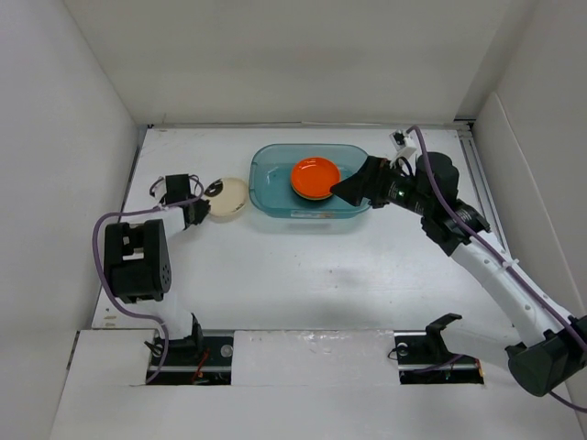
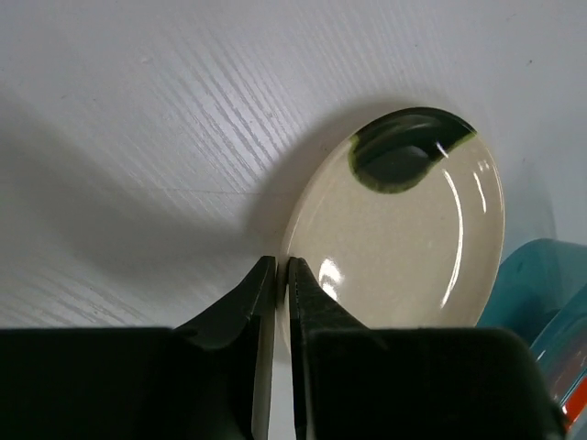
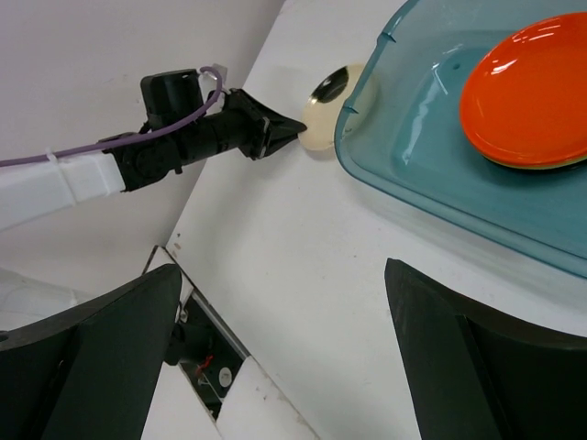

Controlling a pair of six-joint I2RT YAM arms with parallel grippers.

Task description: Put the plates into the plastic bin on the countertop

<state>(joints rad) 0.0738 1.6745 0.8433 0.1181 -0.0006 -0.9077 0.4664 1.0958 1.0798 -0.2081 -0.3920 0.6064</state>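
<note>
We see the white countertop [image 1: 303, 275] with the teal plastic bin [image 1: 269, 179] at far centre. The right gripper [image 1: 348, 190] hangs over the bin's right end, and in the right wrist view its fingers [image 3: 101, 348] are spread wide with nothing between them. An orange plate [image 1: 315, 176] lies inside the bin, right of its middle, just left of that gripper and apart from it. The rim of another plate shows under the orange one.

The left gripper [image 1: 200, 213] is left of the bin. Its jaws are clamped on the near left rim of a cream plate [image 1: 229, 197], and the plate's edge runs up between the two fingers [image 2: 316, 312]. The rest of this plate extends right of the gripper, just beside the bin's left end and outside it. We cannot tell if it is lifted off the surface. There is a dark green patch [image 2: 404, 151] on its far rim.
</note>
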